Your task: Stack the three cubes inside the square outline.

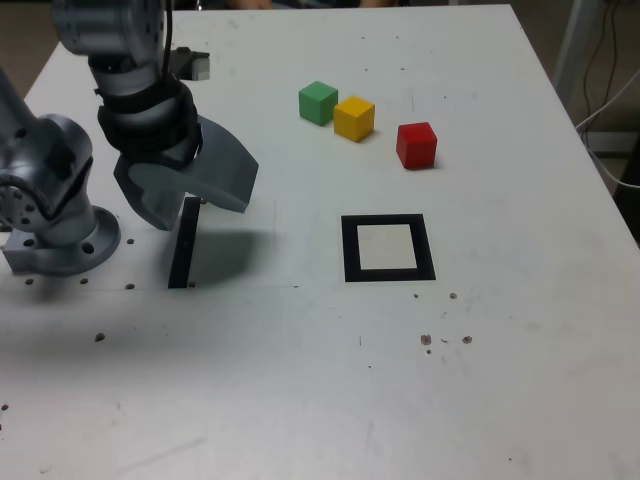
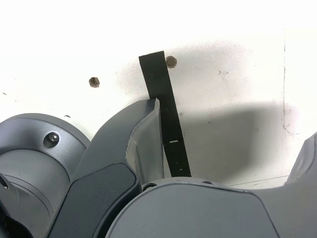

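Note:
Three cubes sit apart from each other on the white table, toward the back: a green cube (image 1: pixel 318 102), a yellow cube (image 1: pixel 354 117) just to its right in the exterior view, and a red cube (image 1: pixel 416 144) further right. The square outline (image 1: pixel 387 247), black with a pale centre, lies in front of them with nothing inside it. My gripper (image 1: pixel 190 205) hangs low over the table at the exterior view's left, well away from cubes and outline. Its jaws stand wide open with nothing between them. In the wrist view the gripper (image 2: pixel 228 144) shows the table with a thin black strip on it; cubes and outline are out of that view.
A thin black strip (image 1: pixel 184 245) lies on the table under the gripper, also the black strip (image 2: pixel 166 124) in the wrist view. The arm's base (image 1: pixel 55 225) stands at the left edge. A small grey block (image 1: pixel 195 65) is mounted on the arm. Cables (image 1: pixel 610 100) hang off the right side.

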You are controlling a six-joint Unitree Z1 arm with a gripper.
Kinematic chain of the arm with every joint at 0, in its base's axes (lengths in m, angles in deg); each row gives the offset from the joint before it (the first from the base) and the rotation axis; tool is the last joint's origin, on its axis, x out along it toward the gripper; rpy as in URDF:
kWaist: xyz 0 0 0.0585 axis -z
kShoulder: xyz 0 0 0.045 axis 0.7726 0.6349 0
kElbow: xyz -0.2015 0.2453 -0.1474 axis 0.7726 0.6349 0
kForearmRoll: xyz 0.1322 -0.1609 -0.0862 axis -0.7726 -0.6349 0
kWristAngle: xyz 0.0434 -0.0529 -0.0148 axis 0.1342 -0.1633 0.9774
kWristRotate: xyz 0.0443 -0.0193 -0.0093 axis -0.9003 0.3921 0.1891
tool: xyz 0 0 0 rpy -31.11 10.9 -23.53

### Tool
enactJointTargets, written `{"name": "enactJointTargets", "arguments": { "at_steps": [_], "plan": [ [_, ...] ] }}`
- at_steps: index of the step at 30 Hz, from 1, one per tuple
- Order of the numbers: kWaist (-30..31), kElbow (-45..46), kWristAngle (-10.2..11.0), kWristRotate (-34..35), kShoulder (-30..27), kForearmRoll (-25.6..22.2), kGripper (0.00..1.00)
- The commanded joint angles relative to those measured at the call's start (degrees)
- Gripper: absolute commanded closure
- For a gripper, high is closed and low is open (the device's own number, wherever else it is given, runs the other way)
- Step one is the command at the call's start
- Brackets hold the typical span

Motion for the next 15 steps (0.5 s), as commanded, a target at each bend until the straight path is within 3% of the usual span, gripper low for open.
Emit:
{"name": "enactJointTargets", "arguments": {
  "at_steps": [1,7,15],
  "plan": [
    [0.1,0.0,0.8,0.1,0.0,0.1,0.01],
    [0.1,-0.9,4.1,0.1,0.0,0.1,0.01],
    [0.1,-3.2,-0.5,-1.1,1.0,0.0,0.01]
  ]
}}
